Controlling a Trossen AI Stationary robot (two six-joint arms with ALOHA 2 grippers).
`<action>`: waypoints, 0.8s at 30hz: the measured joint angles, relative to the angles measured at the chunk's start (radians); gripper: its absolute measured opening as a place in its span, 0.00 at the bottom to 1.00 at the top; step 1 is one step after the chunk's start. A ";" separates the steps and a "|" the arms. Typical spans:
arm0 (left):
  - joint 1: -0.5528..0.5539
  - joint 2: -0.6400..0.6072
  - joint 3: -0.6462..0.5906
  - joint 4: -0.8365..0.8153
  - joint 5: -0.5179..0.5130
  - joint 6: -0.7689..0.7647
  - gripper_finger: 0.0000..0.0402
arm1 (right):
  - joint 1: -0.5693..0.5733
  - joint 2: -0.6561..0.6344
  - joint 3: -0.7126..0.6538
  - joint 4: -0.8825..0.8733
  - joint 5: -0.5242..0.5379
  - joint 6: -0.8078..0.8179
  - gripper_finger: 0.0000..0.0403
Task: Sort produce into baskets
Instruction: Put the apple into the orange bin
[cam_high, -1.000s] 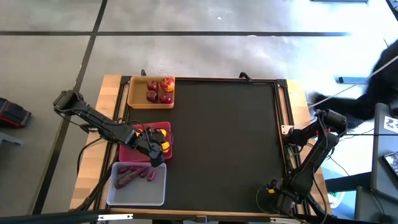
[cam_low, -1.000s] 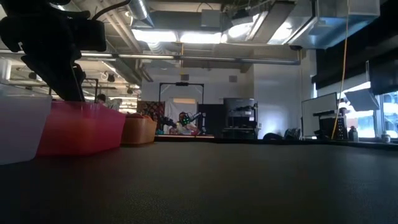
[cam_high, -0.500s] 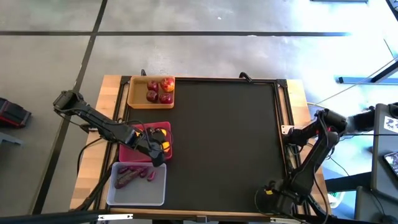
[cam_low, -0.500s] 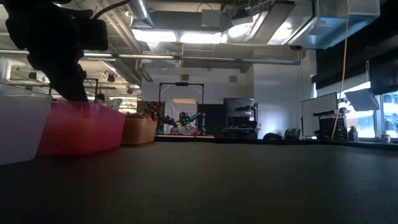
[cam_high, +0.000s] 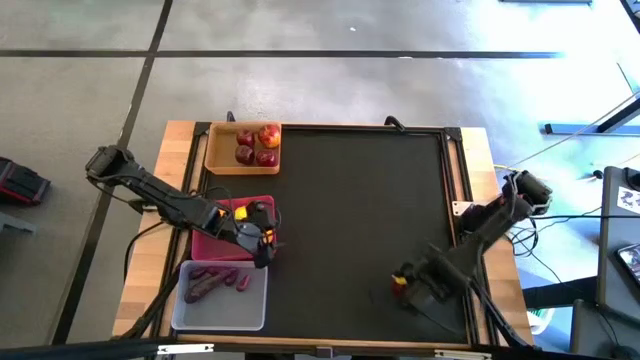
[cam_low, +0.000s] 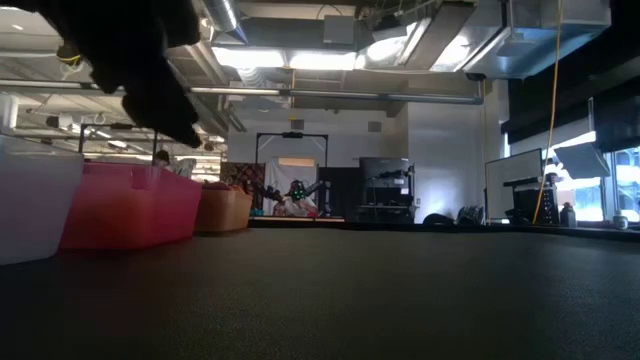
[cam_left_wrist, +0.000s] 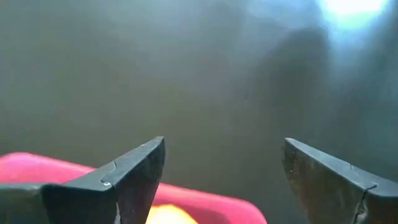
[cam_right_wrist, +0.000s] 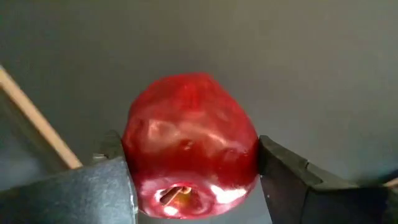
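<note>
Right wrist view: an apple (cam_right_wrist: 189, 146) is clamped between the right gripper (cam_high: 402, 284) fingers, above the mat's near right part, well apart from the tan tray (cam_high: 215, 160). It could be dropped in transit. The left gripper (cam_left_wrist: 221, 171) is held apart, empty, over the pink tray (cam_high: 205, 243)

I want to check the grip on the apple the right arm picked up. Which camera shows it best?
The right wrist view: the apple fills it, clamped between both fingers. The high view shows only a red speck at the right gripper; the other views miss it.
</note>
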 joint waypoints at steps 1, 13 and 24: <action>0.008 0.000 0.000 0.013 -0.003 0.012 0.79 | -0.030 0.000 0.001 -0.006 0.014 -0.031 0.45; 0.097 0.072 0.000 0.068 -0.003 0.091 0.79 | -0.409 0.003 -0.001 0.025 0.201 -0.459 0.46; 0.111 0.081 -0.007 0.063 -0.003 0.066 0.79 | -0.682 0.089 -0.002 0.075 -0.004 -0.776 0.46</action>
